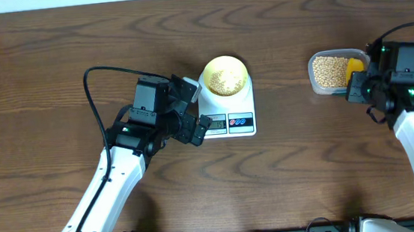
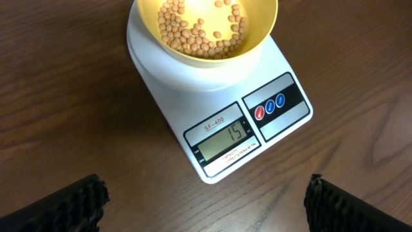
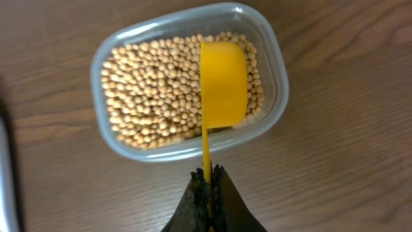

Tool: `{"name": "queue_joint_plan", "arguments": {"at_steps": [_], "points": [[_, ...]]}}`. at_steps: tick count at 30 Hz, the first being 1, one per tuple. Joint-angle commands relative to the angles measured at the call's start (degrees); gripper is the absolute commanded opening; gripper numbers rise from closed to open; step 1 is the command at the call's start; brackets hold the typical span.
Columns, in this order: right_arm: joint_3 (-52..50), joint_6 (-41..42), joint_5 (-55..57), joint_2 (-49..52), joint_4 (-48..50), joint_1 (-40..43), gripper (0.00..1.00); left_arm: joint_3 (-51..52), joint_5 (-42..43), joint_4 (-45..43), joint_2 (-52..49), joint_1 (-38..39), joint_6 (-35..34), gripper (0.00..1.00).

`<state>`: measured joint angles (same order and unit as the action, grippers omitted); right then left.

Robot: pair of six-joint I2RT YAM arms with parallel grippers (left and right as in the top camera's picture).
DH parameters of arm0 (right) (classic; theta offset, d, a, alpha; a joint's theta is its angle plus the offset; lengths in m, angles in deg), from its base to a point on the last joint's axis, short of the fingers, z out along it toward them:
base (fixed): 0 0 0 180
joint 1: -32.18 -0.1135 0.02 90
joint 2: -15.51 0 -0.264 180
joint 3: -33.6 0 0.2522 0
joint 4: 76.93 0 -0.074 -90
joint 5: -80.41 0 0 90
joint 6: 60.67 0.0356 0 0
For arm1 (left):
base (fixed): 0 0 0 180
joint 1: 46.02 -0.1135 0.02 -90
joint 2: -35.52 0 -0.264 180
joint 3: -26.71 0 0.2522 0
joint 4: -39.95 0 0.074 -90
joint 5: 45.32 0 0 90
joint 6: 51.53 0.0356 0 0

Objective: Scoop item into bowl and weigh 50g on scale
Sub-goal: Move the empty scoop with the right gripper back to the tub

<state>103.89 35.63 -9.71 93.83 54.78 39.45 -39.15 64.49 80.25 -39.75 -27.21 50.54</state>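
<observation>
Nearest me, the left gripper (image 2: 205, 200) hung with jaws wide apart, holding nothing, just short of the scale (image 2: 219, 109), whose display (image 2: 224, 140) read 15. On its platform sat the pale yellow bowl (image 2: 257, 38) with a thin layer of beans (image 2: 199, 32). Off to the right, the right gripper (image 3: 208, 177) was clamped on the handle of the yellow scoop (image 3: 223, 84), over the bean-filled clear tub (image 3: 273, 84). Most of the weighing, I judged, was not yet done.

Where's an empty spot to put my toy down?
Bare table lies between the scale and the bean tub, and along the far edge. Crowded: the scale's left side, by the left gripper, and the tub, under the scoop.
</observation>
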Motion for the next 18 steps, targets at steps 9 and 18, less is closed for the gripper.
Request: {"name": "queue_joint_plan", "arguments": {"at_steps": [9, 18], "points": [[-0.2, -0.2, -4.4, 4.4, 2.2, 0.2, 0.01, 0.3, 0.5, -0.1, -0.4, -0.2, 0.3, 1.0], [-0.9, -0.2, -11.6, 6.3, 2.0, 0.2, 0.01, 0.3, 0.5, 0.0, -0.4, -0.3, 0.3, 1.0]]}}
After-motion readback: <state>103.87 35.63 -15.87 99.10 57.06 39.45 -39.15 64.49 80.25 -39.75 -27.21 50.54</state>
